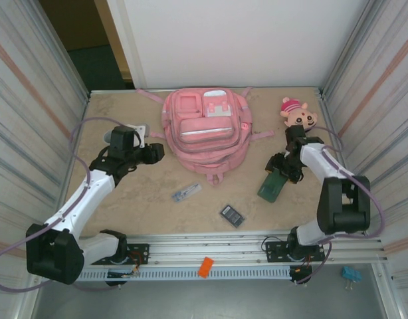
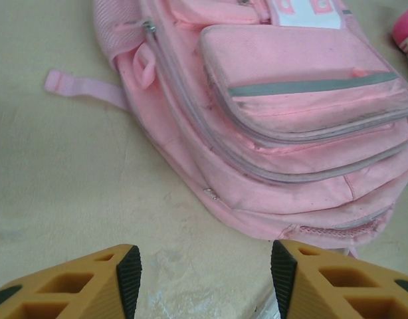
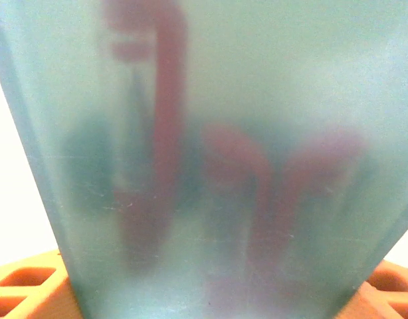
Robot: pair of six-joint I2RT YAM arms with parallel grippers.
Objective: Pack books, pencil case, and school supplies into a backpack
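A lab robot cell — ribbed metal walls (image 1: 31,100), aluminium rail (image 1: 210,253), beige tabletop (image 1: 157,206).

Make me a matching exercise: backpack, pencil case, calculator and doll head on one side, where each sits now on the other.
1 backpack
2 pencil case
3 calculator
4 doll head

a between the right pincer fingers
b far right corner of the table
c middle of the far side
d by the near edge

Pairs: 1-c, 2-a, 3-d, 4-b

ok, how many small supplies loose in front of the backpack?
2: silvery-blue item in front of the backpack; dark calculator right of it, farther from the backpack. Hidden ones possible.
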